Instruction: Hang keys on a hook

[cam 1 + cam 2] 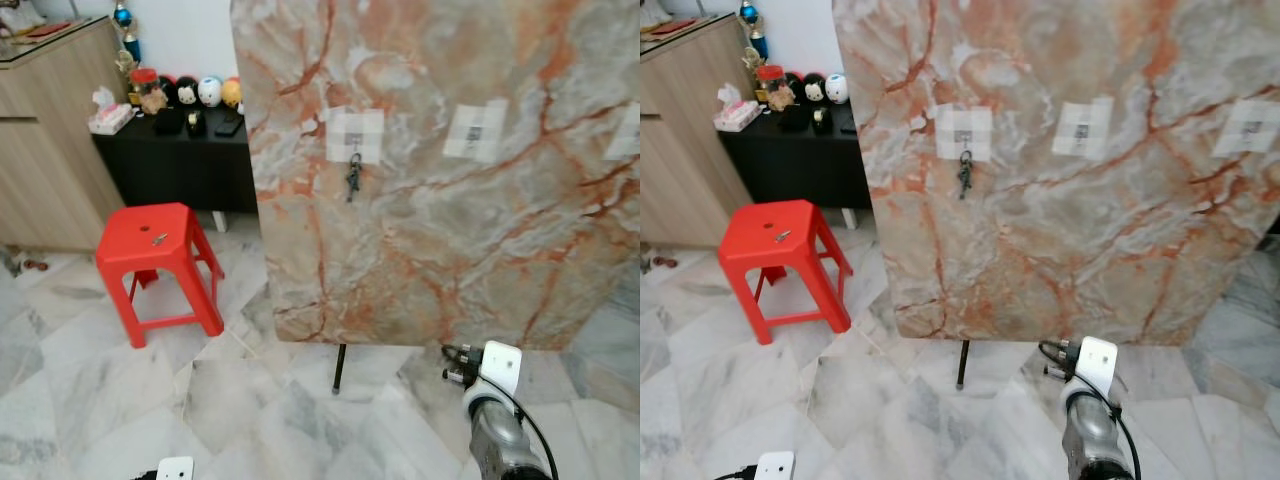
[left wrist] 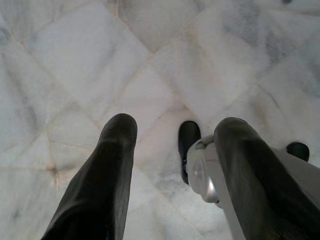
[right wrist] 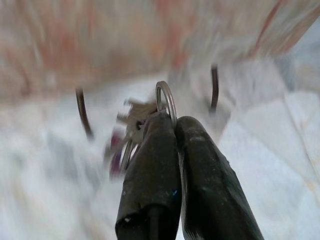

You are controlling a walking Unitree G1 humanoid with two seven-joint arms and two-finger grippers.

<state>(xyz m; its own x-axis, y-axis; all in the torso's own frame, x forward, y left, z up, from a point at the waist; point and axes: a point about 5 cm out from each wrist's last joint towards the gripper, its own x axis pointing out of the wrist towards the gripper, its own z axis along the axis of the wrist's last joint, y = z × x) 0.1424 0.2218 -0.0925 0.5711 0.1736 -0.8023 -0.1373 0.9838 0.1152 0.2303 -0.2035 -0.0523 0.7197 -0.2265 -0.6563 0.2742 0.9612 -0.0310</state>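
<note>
Nearest you, the right gripper (image 3: 172, 125) has its two black fingers pressed together on the ring of a bunch of keys (image 3: 131, 131), which dangles past the fingertips over the pale floor; that view is blurred, so you cannot count the keys on the ring. From the head camera your right arm (image 1: 497, 420) sits low in front of the marble board (image 1: 450, 170). Your left gripper (image 2: 172, 145) hangs over the marble floor tiles (image 2: 150, 60) with its fingers spread apart and nothing between them.

On the board you have three white hook pads in a row. A second bunch of keys (image 1: 353, 177) already hangs from the left pad (image 1: 355, 135); the middle pad (image 1: 476, 130) and right pad (image 1: 626, 132) carry nothing. One red stool (image 1: 160, 258) stands to the left of the board, with a small object (image 1: 159, 238) lying on its seat.
</note>
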